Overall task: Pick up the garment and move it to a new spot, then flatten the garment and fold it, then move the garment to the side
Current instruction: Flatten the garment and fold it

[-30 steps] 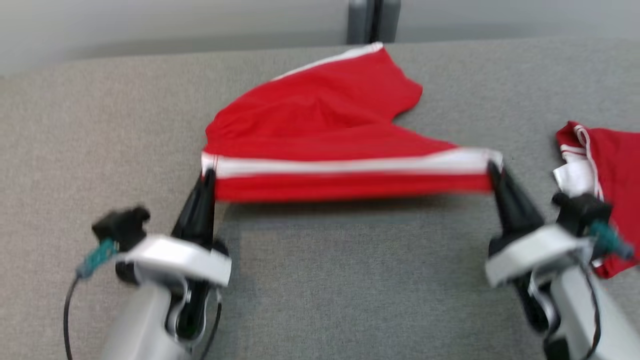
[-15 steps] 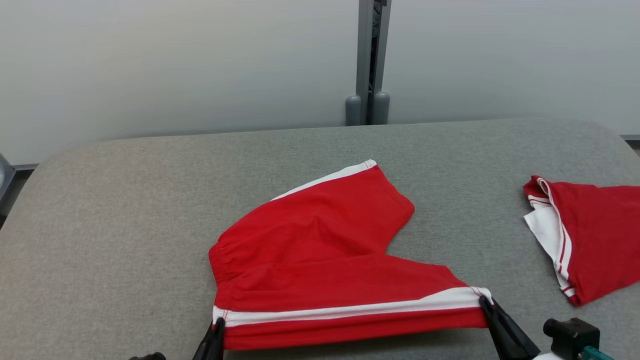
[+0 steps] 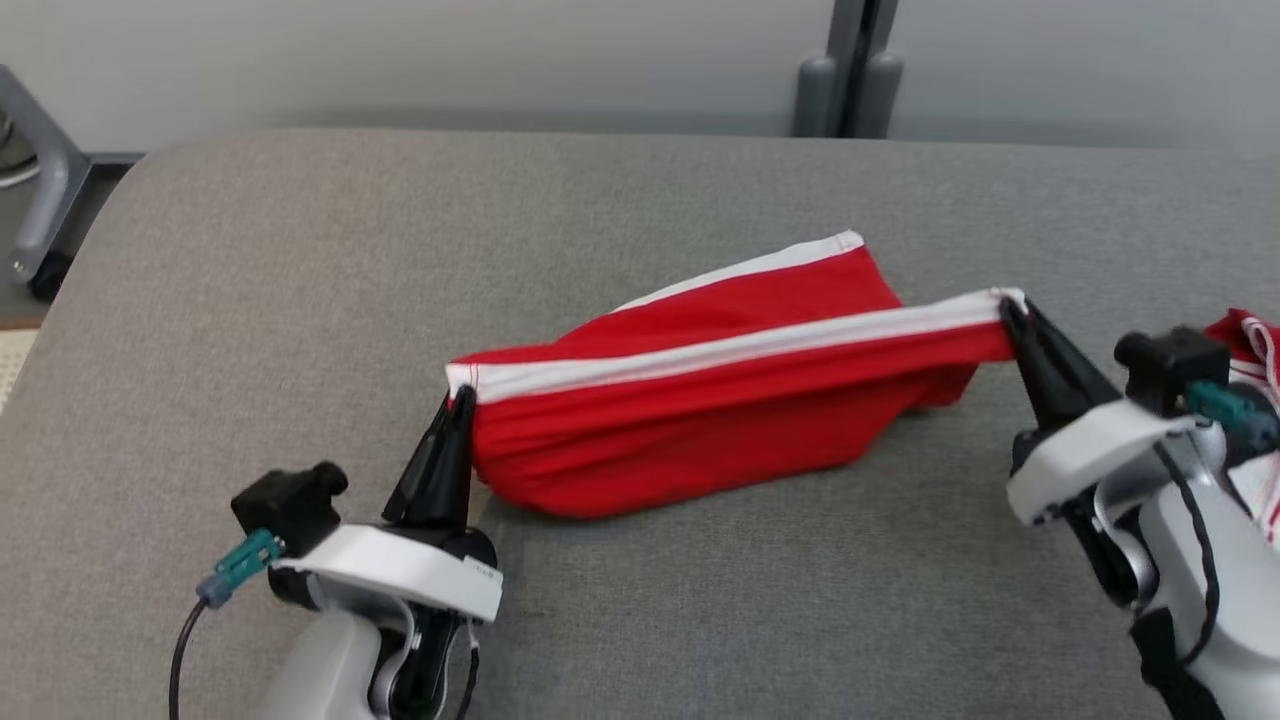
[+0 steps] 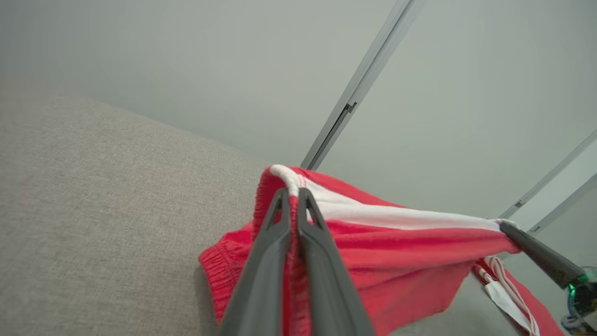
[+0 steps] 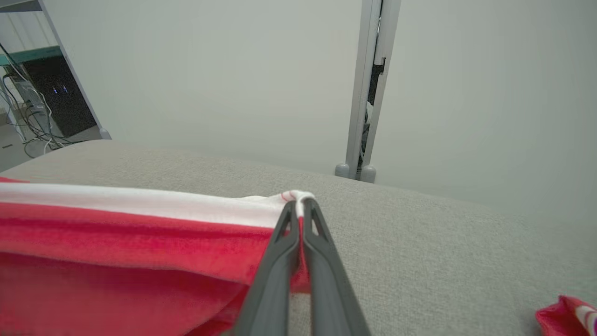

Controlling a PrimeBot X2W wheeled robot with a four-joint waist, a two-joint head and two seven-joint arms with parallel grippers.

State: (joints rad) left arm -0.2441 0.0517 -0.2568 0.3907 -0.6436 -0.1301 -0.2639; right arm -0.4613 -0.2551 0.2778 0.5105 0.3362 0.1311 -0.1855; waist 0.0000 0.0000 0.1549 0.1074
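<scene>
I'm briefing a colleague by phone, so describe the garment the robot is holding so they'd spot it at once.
On the grey padded table, look to the middle. The red shorts with a white side stripe are stretched between the left gripper and right gripper; the other red-and-white garment lies off to the right, ungripped.

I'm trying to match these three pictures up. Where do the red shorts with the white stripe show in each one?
Head view: the red shorts sit mid-picture, stretched between the left gripper and the right gripper.
Left wrist view: red shorts at lower middle to right.
Right wrist view: red shorts at lower left.
Shared landmark: the grey post behind the table.
</scene>
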